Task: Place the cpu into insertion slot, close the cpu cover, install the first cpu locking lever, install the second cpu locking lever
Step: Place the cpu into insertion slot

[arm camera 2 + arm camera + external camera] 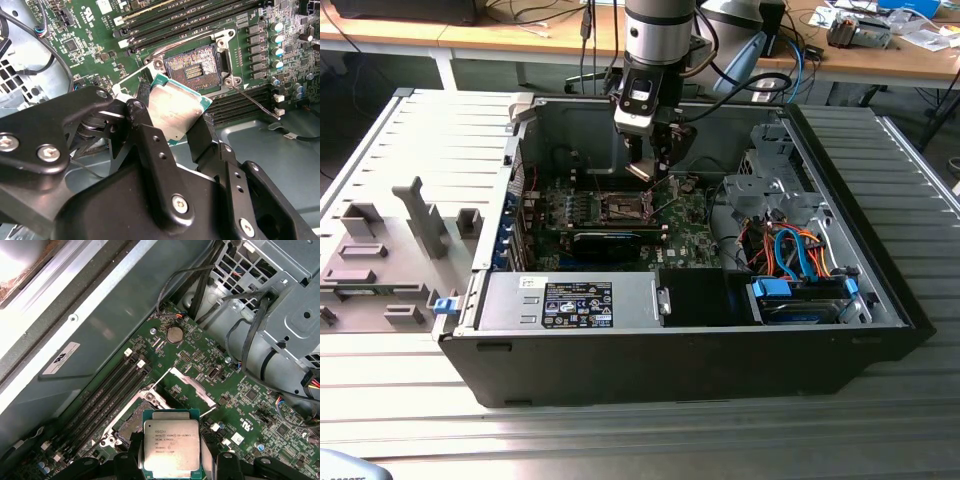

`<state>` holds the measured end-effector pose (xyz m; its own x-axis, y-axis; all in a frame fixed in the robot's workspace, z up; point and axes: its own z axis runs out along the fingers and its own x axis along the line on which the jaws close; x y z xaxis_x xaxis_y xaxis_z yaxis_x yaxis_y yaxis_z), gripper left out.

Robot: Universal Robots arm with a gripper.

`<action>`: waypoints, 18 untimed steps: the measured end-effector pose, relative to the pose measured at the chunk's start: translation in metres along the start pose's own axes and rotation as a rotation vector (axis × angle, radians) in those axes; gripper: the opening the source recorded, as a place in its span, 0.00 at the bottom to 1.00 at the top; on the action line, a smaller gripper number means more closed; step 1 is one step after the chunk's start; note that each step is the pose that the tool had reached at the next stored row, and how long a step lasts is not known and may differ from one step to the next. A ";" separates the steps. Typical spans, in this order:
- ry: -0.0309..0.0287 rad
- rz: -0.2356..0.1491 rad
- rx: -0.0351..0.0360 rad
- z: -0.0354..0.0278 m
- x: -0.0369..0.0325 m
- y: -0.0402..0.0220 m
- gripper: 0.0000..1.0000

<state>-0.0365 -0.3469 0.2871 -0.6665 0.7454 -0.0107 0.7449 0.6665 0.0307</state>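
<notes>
You're on the first step. Your pincer [657, 170], upper centre in the exterior view, is clamped on the cpu [177, 112] by two opposite edges and holds it just above the insertion slot [192, 70], not yet seated. The cpu cover [192, 387] stands open beside the socket. Seating it, I judge, calls for squaring the chip with the socket rim and lowering it level.

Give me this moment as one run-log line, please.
gripper: shut on cpu | cpu: held near insertion slot, not seated | cpu cover: open
</notes>
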 end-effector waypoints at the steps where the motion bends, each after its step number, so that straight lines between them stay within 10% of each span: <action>1: -0.0001 0.002 0.0000 0.0001 0.0000 0.0000 0.55; 18: -0.0004 0.011 0.0001 0.0003 0.0000 0.0000 0.55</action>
<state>-0.0366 -0.3470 0.2868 -0.6579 0.7530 -0.0107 0.7525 0.6579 0.0307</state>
